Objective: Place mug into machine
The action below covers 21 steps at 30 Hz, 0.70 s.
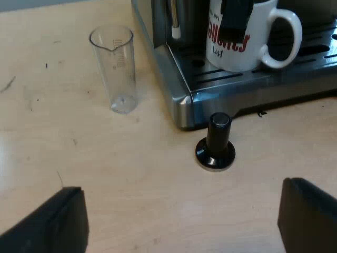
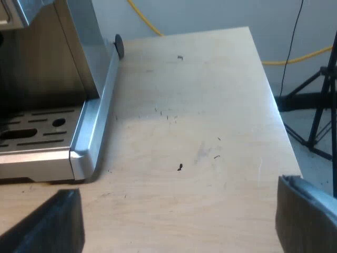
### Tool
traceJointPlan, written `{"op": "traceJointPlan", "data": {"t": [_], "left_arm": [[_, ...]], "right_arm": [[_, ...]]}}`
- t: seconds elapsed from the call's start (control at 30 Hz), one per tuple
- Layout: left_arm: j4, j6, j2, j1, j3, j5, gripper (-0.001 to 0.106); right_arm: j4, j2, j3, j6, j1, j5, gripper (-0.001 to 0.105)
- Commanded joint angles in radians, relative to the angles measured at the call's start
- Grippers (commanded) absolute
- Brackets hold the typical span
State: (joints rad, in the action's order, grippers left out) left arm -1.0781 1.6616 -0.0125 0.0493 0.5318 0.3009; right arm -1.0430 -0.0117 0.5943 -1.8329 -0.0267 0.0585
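Note:
A white mug (image 1: 242, 39) with red lettering stands upright on the slotted drip tray (image 1: 295, 68) of the espresso machine (image 1: 174, 79), its handle turned away from the machine's corner. A dark part hangs over the mug's rim. My left gripper (image 1: 181, 226) is open and holds nothing, hovering over the wooden table a short way off from the machine. My right gripper (image 2: 179, 229) is open too, with nothing between its fingers, above bare table beside the machine's other corner (image 2: 79, 153).
A clear measuring glass (image 1: 117, 68) stands on the table near the machine's side. A tamper (image 1: 216, 143) with a black knob stands just off the drip tray's corner. Near my right gripper the table edge (image 2: 279, 116) drops to a floor with stand legs (image 2: 318, 110).

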Motion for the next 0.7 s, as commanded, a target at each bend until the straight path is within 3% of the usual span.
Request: {"op": "traceJointPlan", "data": {"t": [0.03, 0.3, 0.7], "left_arm": [[0.022, -0.002, -0.14, 0.001, 0.001, -0.006, 0.081], [0.022, -0.002, -0.14, 0.001, 0.001, -0.006, 0.081], [0.022, -0.002, -0.14, 0.001, 0.001, -0.006, 0.081]], "right_arm": [[0.012, -0.039, -0.002, -0.011, -0.005, 0.007, 0.076], [0.003, -0.039, -0.063, -0.003, -0.005, 0.007, 0.076], [0.008, -0.039, -0.064, 0.004, -0.005, 0.007, 0.076]]}}
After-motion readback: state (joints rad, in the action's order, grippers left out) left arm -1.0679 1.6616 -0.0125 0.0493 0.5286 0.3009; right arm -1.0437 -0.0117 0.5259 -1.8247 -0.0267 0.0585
